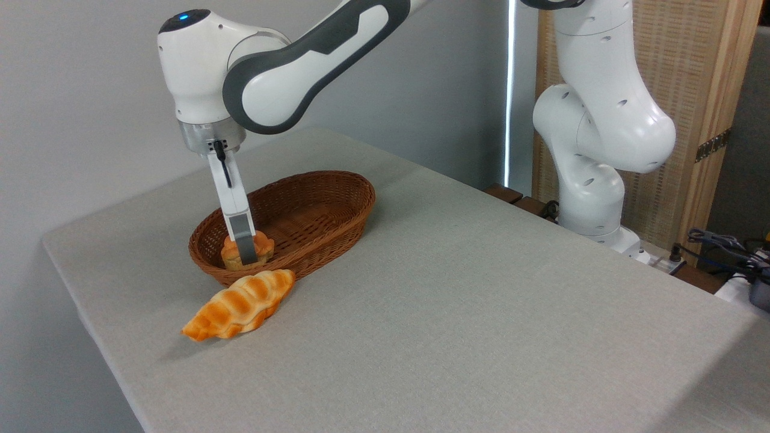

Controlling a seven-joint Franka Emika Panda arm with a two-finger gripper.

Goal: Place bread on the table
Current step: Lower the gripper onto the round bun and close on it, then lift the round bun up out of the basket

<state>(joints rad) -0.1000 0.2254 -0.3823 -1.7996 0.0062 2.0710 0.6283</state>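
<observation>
The bread [263, 246], a small round golden-orange bun, sits in the near left end of the brown wicker basket [325, 192]. My gripper [246, 255] reaches straight down into the basket and is closing on the bun, its near grey finger [242, 236] across the bun's front. The far finger is hidden behind it. The table [457, 313] has a light grey-beige cloth top.
A longer striped croissant-shaped loaf [240, 304] lies on the table just in front of the basket's near rim. The arm's white base [592, 198] stands off the table's far right edge, with cables [728, 252] beside it.
</observation>
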